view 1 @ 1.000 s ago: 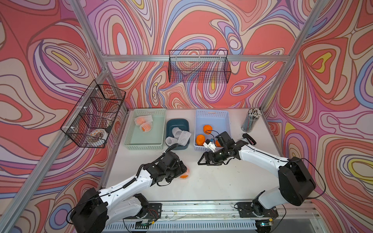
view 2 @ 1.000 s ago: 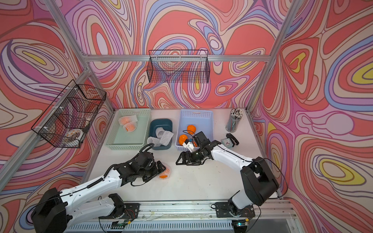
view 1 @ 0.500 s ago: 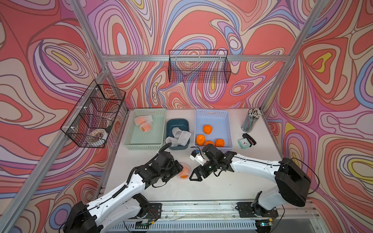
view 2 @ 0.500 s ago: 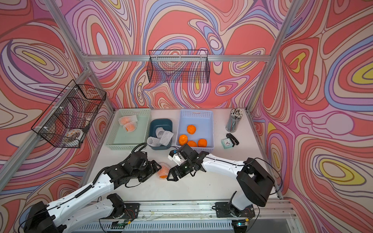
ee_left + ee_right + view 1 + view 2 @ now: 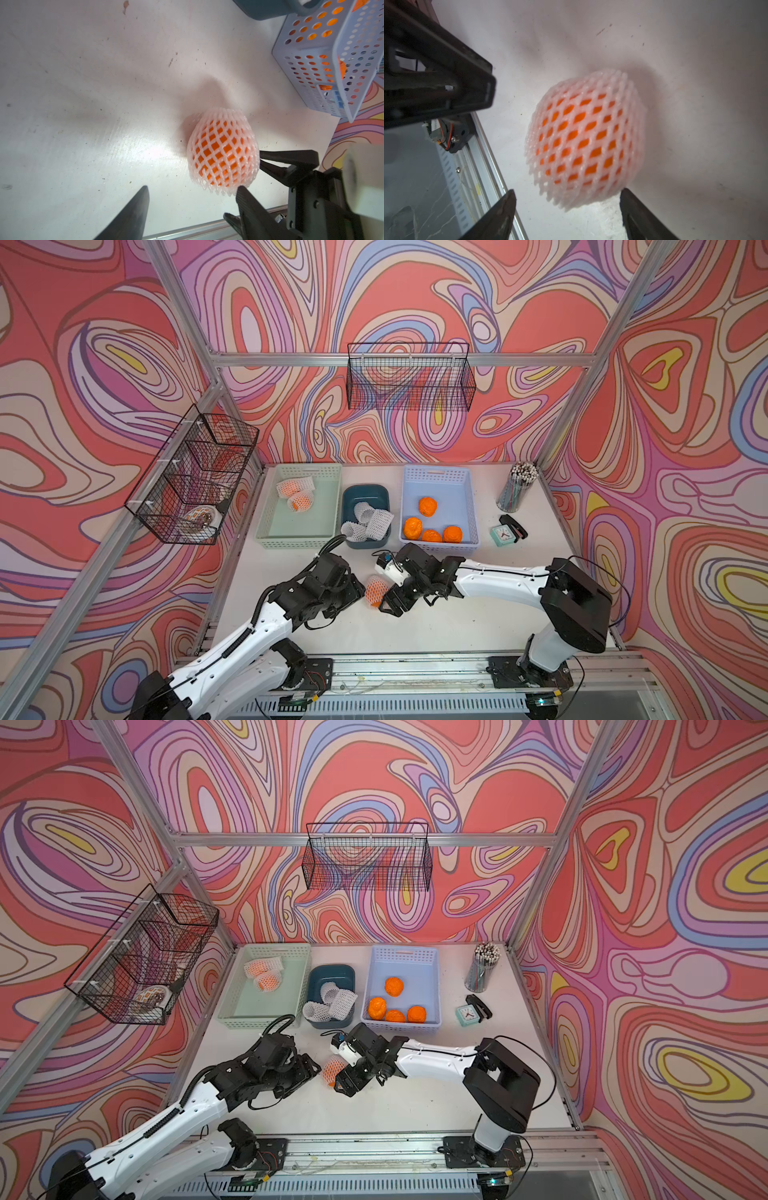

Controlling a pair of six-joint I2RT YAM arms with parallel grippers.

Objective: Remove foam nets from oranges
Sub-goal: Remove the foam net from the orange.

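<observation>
One orange (image 5: 220, 153) lies near the front middle of the white table (image 5: 457, 614), wrapped all round in a white foam net (image 5: 220, 113). The left gripper (image 5: 192, 188) faces it with jaws spread and nothing between them, one fingertip (image 5: 243, 195) just at the net's ragged edge. The right gripper (image 5: 566, 192) crowds in from the opposite side, jaws likewise wide and empty, and in the left wrist view one of its fingers reaches the net's side. Behind them stand a green tray (image 5: 297, 533) with two netted oranges (image 5: 296, 494), a teal bin (image 5: 365, 492) holding empty nets (image 5: 370, 523), and a blue basket (image 5: 438, 542) with four bare oranges (image 5: 428, 506). A pencil cup (image 5: 515, 491) and a small clock (image 5: 502, 534) stand well apart at the right.
</observation>
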